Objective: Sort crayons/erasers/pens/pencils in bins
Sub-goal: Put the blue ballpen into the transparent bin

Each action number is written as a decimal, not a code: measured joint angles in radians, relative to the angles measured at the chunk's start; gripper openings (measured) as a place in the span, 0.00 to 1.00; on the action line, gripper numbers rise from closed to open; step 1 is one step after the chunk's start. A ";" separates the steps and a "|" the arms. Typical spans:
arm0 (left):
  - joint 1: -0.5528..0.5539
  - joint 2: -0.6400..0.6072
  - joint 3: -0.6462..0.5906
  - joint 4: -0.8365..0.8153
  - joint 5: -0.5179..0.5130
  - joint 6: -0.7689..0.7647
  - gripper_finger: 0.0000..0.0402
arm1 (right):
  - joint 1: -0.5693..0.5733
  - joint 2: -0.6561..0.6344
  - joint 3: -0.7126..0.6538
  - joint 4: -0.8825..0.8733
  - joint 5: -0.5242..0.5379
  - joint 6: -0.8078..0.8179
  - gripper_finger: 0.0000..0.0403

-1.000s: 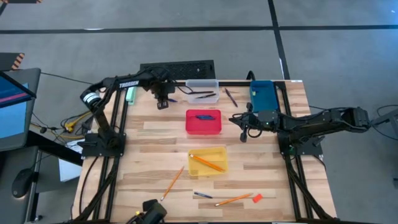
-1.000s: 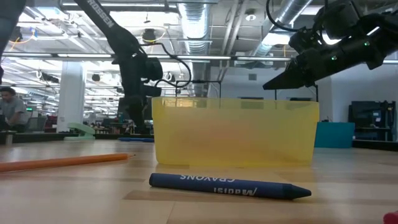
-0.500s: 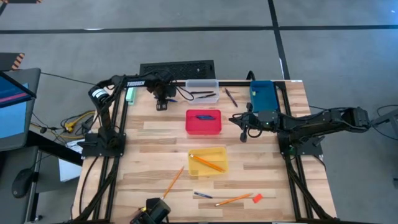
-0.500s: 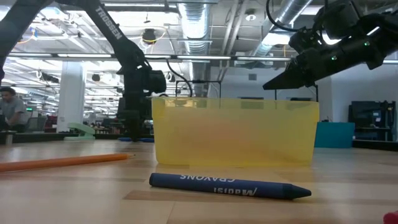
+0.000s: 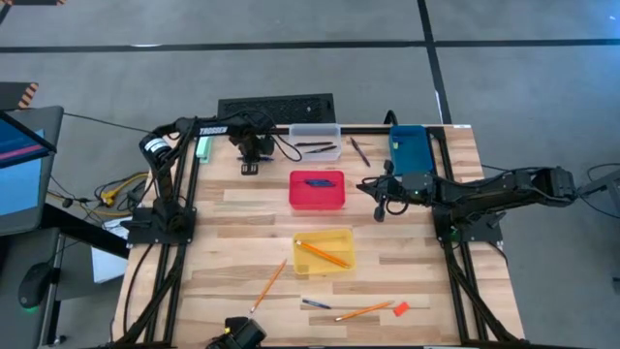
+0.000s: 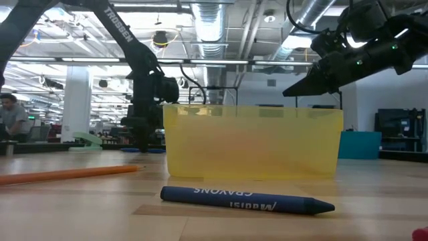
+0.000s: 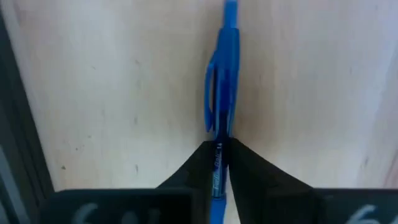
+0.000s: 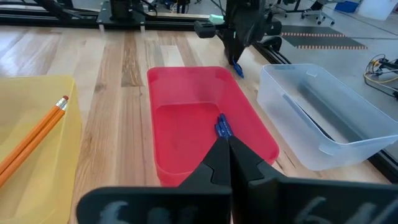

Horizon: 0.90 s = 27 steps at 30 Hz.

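Your left gripper [image 7: 219,163] has just dropped to the table near the top left of the high view and pinched its fingers onto a blue pen [image 7: 222,106]. Half a second ago it hung slightly higher and wider. That likely means the pick-up is starting; the pen is not yet lifted. The pen is slim, bright blue plastic with a clip, lying flat on pale wood just left of the clear bin [image 5: 317,142], which already holds dark pens. Your right gripper [image 8: 227,163] waits closed and empty to the right of the red bin [image 5: 317,191]. Pencils [image 5: 271,283] remain loose toward the bottom of the table [image 5: 242,233].
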<state>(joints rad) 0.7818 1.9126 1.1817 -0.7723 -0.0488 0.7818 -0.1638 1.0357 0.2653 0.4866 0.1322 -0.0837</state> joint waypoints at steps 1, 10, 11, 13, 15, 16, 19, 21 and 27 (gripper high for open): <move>-0.006 -0.001 0.000 -0.007 -0.016 0.000 0.06 | 0.000 0.000 0.000 0.000 0.000 0.000 0.01; -0.047 -0.099 -0.012 -0.051 -0.061 -0.001 0.06 | 0.000 0.000 0.000 -0.001 0.000 0.002 0.01; -0.047 -0.129 -0.010 -0.042 -0.059 -0.011 0.06 | 0.000 0.000 0.000 -0.001 0.000 0.002 0.01; -0.045 -0.183 -0.010 -0.035 -0.031 -0.034 0.05 | 0.000 0.000 0.000 0.000 0.000 0.002 0.01; -0.044 -0.233 -0.011 0.015 0.027 -0.066 0.05 | 0.000 0.000 0.000 0.000 0.000 0.002 0.01; -0.046 -0.262 -0.011 0.052 0.066 -0.088 0.05 | 0.000 0.000 0.000 0.001 0.000 0.002 0.01; -0.056 -0.321 -0.009 0.188 0.166 -0.190 0.05 | 0.000 0.000 0.000 0.005 0.000 0.002 0.01; -0.074 -0.335 -0.009 0.281 0.204 -0.260 0.05 | 0.000 0.000 0.000 0.009 0.000 0.004 0.01; -0.158 -0.293 0.044 0.467 0.198 -0.349 0.05 | 0.000 0.000 0.000 0.017 0.000 0.004 0.01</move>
<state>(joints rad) 0.6235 1.6197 1.2261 -0.3053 0.1495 0.4323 -0.1642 1.0356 0.2653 0.5037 0.1322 -0.0795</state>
